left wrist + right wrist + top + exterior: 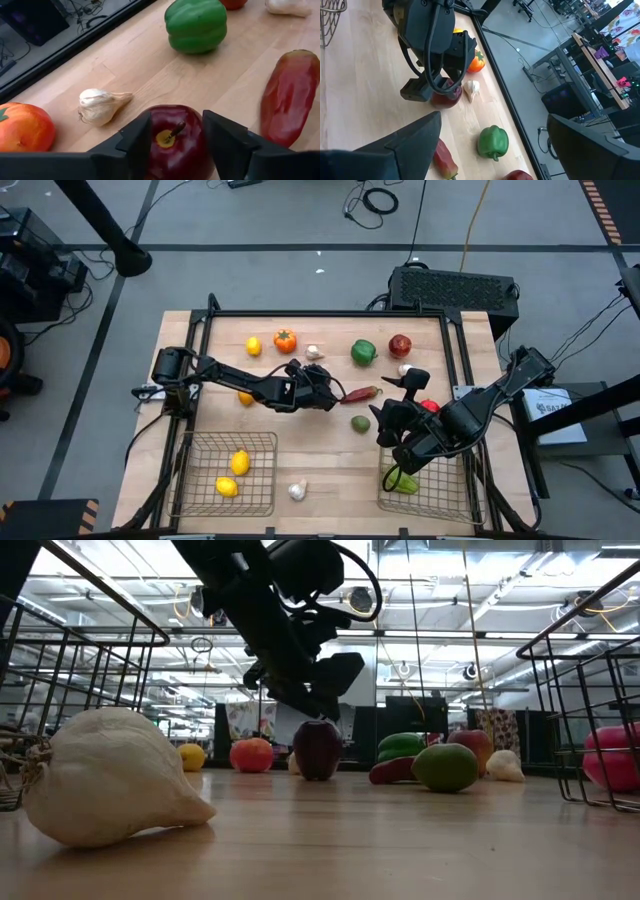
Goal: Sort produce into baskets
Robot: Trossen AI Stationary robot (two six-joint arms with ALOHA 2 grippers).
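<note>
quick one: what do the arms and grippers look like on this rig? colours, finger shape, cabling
Both arms are black, jointed links. The left gripper has two matte black, flat-faced wedge fingers. The right gripper has the same broad black angular fingers. Black cables loop along the left arm's wrist housing. No markings visible.

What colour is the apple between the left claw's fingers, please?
Dark red apple, clearest in the left wrist view.
</note>
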